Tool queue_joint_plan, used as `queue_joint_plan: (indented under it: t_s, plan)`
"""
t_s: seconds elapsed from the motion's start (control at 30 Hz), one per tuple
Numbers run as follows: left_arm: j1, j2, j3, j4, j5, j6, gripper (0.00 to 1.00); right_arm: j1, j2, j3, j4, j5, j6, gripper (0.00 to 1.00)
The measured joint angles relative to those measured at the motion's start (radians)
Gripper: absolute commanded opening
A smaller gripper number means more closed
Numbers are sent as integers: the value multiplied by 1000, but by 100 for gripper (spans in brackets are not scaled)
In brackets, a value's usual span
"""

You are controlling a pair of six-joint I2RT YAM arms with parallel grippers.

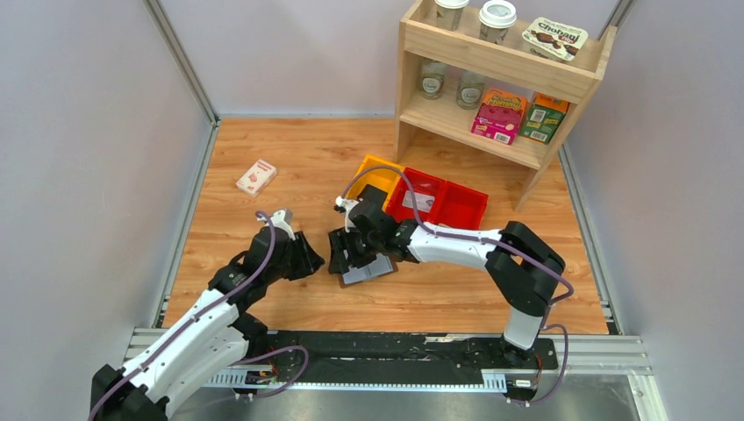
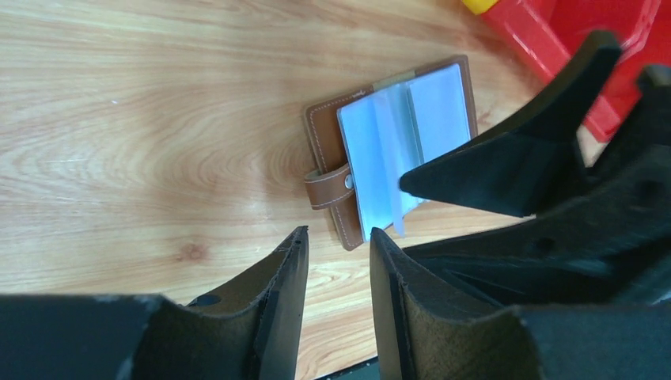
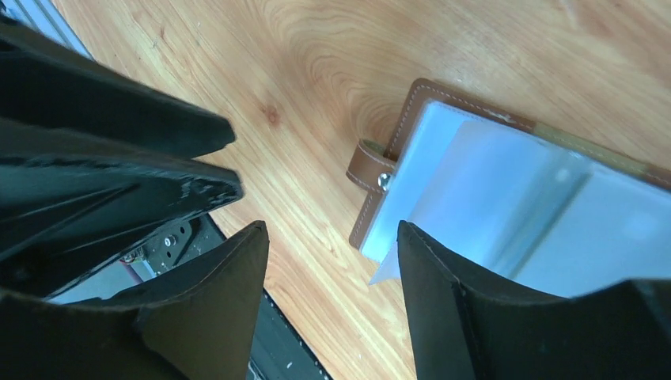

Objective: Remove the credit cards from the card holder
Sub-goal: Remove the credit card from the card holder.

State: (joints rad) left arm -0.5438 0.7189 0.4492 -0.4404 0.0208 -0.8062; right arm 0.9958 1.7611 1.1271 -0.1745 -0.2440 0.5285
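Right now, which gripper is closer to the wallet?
Right. The right gripper hangs over the wallet at its strap edge; the left gripper is just off that edge.

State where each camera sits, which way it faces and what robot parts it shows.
Top external: above, behind the bases, looking down on the table; left arm and right arm show.
Left wrist: looks down past the left tool at the card holder.
Right wrist: looks down past the right tool at it.
Shared: the card holder.

Pale grey walls (image 1: pixel 79 132) enclosed a wood-grain desk (image 1: pixel 289 158) edged by metal rails (image 1: pixel 182 60). A light wooden shelf unit (image 1: pixel 504 60) stood at its far right corner under even lighting.
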Motion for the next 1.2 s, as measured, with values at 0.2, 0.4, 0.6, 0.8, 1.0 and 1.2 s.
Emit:
queue_joint_plan:
  t_s: [0.2,0.4,0.6,0.8,1.0,1.2]
  plan:
    - [0,-116,1,-63,-76,-18,45,1,117,27,39,-56,21,64]
    - [0,-158,12,-83,-101,-21,46,0,148,57,25,-69,21,69]
    - [0,-71,55,-68,-59,-14,43,0,35,60,-76,62,5,69]
    - [0,86,110,8,42,2,39,-3,-105,32,-169,322,8,66]
    - [0,297,153,106,166,27,33,-15,-117,-48,-237,445,52,63]
    - [0,466,154,158,222,58,31,-16,-84,-68,-247,457,80,64]
